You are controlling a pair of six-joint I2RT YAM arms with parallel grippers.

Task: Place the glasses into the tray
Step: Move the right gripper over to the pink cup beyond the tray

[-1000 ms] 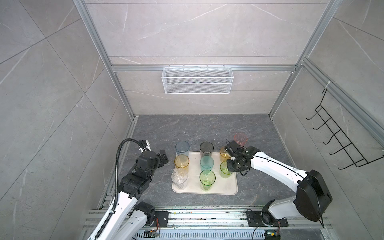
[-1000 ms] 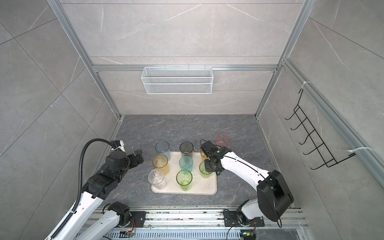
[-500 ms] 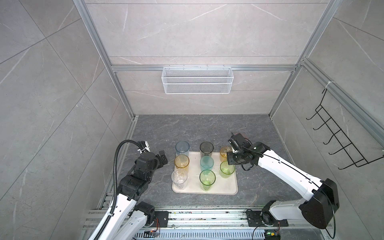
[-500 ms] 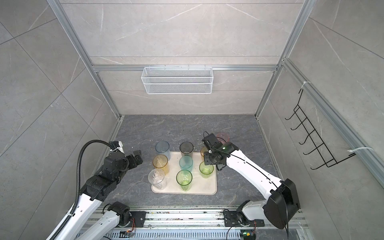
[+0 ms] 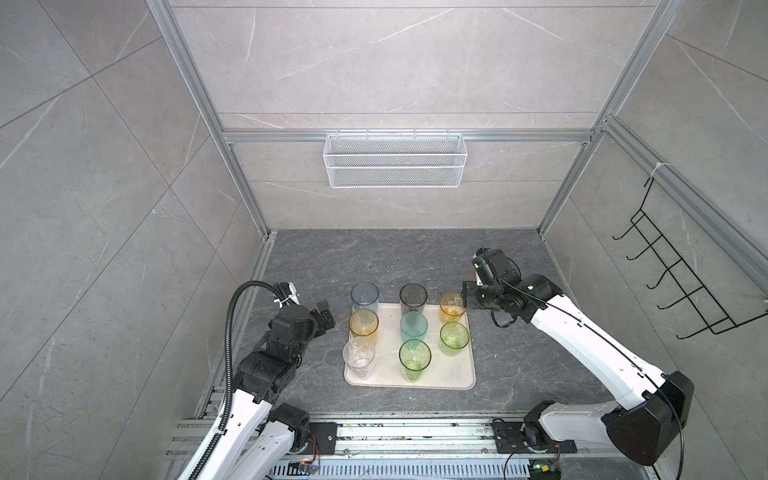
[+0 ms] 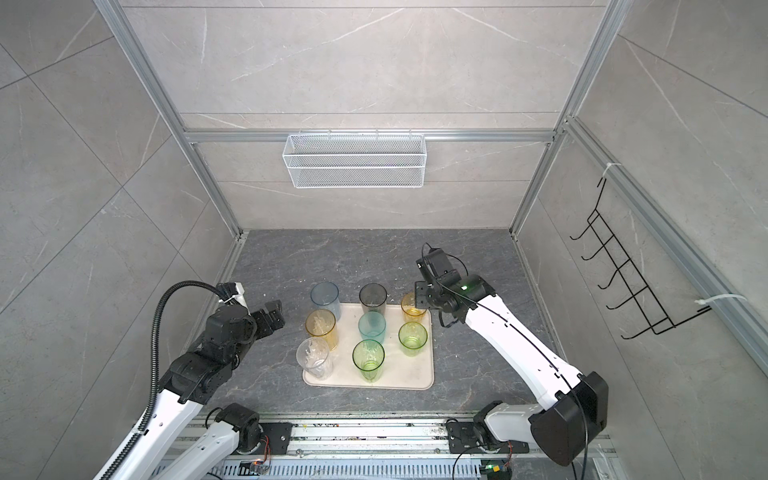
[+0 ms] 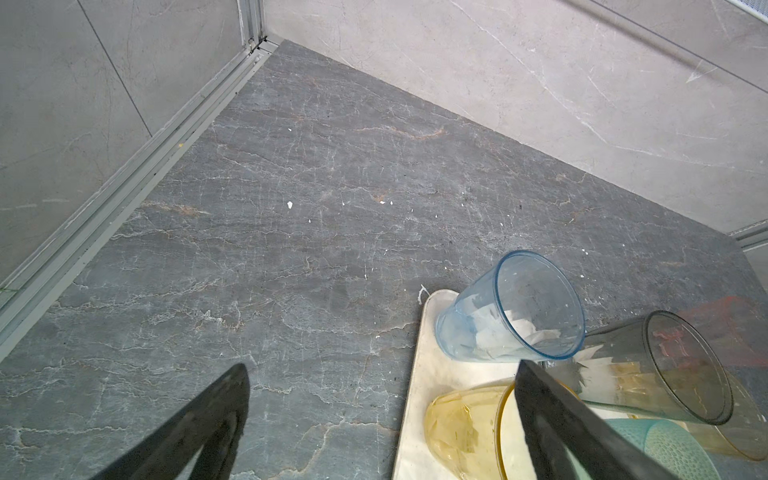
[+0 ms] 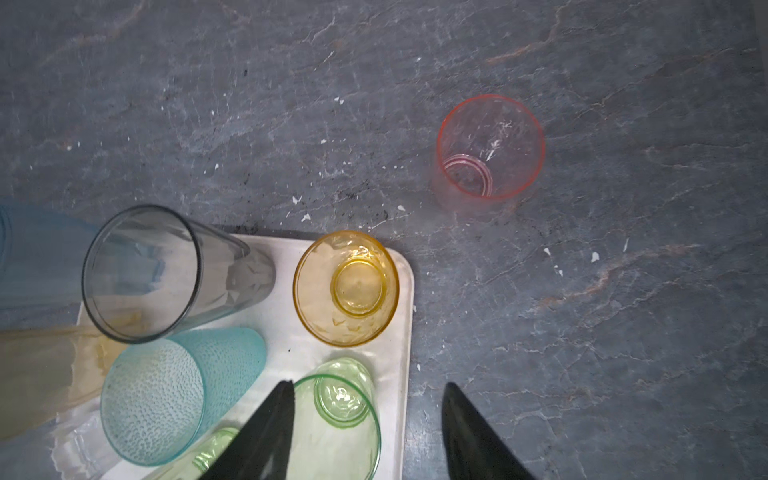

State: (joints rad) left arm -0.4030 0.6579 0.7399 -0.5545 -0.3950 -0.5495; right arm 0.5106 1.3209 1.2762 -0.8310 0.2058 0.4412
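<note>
Standing upright on the tray [image 5: 453,376] are seen eight glasses [image 5: 413,326], while a pink glass [image 8: 490,145] is seen on the worktop [image 8: 623,332] near the tray's far right corner; the right fingers [image 8: 266,428] and left fingers [image 7: 208,415] are held apart, empty

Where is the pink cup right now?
In the right wrist view, the pink tumbler stands upright on the dark stone surface, off the tray, just beyond the corner holding the short amber tumbler, on the right arm's side.
</note>
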